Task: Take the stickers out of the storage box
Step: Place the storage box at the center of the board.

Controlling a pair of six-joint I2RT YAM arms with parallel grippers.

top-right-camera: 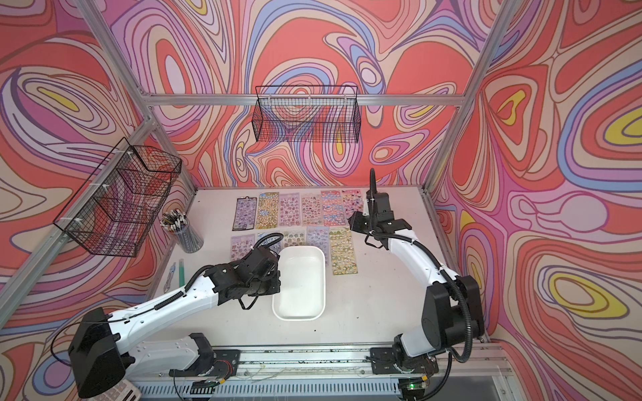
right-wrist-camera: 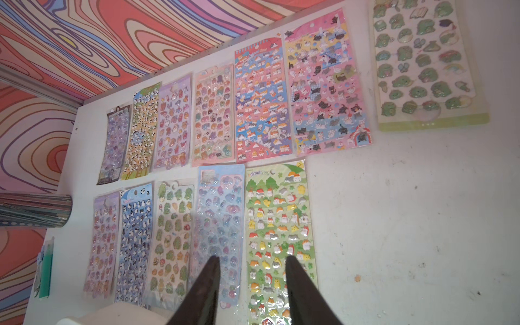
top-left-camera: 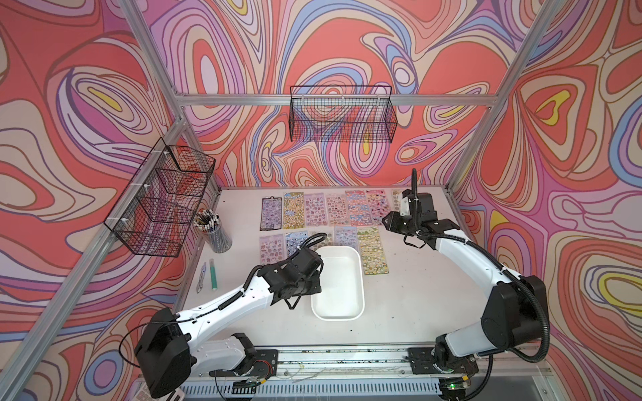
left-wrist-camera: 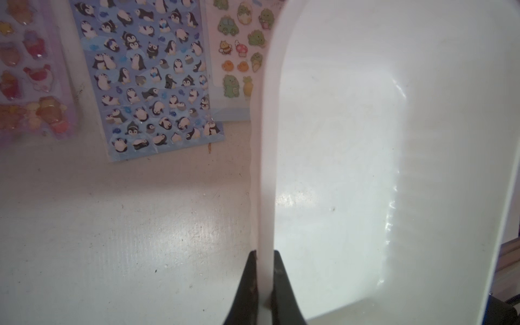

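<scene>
White storage box (top-left-camera: pixel 342 277) mid-table (top-left-camera: pixel 417 295), side wall pinched in closed left gripper (left-wrist-camera: pixel 266 254). Stickers (top-left-camera: pixel 314 210) in two rows just behind it, left wrist covering some. Right gripper (right-wrist-camera: pixel 251 257) near far row's right end, jaws parted, holding nothing. Pencil cup (top-left-camera: pixel 215 232), green pen (top-left-camera: pixel 212 274) at left.

Left gripper (left-wrist-camera: pixel 264 270) pinching storage box (left-wrist-camera: pixel 337 140) wall — penguin sticker sheet (left-wrist-camera: pixel 146 78) beside, on table (left-wrist-camera: pixel 112 225).
</scene>
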